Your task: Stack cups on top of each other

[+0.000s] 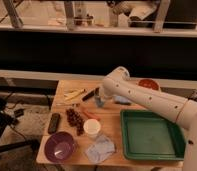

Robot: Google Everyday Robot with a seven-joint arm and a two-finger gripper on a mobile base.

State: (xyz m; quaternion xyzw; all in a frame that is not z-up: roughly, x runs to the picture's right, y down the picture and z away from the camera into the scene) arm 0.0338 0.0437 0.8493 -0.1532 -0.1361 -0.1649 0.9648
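A pale, light-coloured cup (92, 127) stands upright near the middle of the wooden table (112, 120). Further back, a smaller grey-blue cup (99, 103), which looks like the metal one, stands on the table. My gripper (99, 98) hangs right over and around the top of this small cup, at the end of the white arm (142, 95) that reaches in from the right. The arm hides part of the cup, so I cannot make out whether it is touched or held. The two cups stand apart, not stacked.
A green tray (149, 152) fills the right side. An orange-red bowl (148, 84) sits at the back right, a purple bowl (59, 146) at the front left. A crumpled cloth (101, 148), dark grapes (74, 120), a black remote (54, 122) and yellow pieces (74, 94) lie around.
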